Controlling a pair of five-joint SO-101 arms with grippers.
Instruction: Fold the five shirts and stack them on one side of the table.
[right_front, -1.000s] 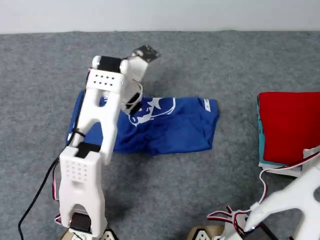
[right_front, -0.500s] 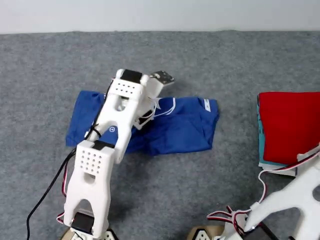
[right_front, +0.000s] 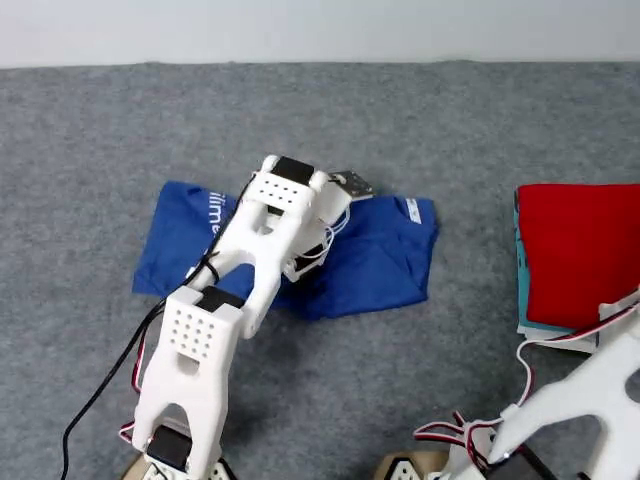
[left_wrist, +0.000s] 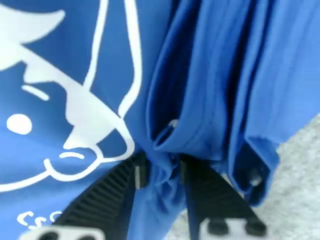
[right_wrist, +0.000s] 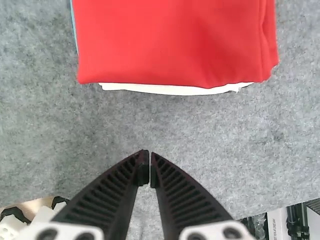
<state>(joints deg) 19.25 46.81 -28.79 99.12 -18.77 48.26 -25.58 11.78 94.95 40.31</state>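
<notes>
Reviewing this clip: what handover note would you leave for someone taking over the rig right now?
Left pincer: part open around a fold of the blue shirt, which lies mid-table, partly folded.
Right pincer: shut, empty, over the mat beside the stack.
Done: stack on the right arm's side, red shirt on top; count unclear.
Left: finish folding the blue shirt, add it to the stack.

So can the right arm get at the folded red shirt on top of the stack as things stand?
Probably yes. The right gripper sits shut, facing the folded red shirt, with nothing but bare grey carpet between them. It would need to open first.
</notes>
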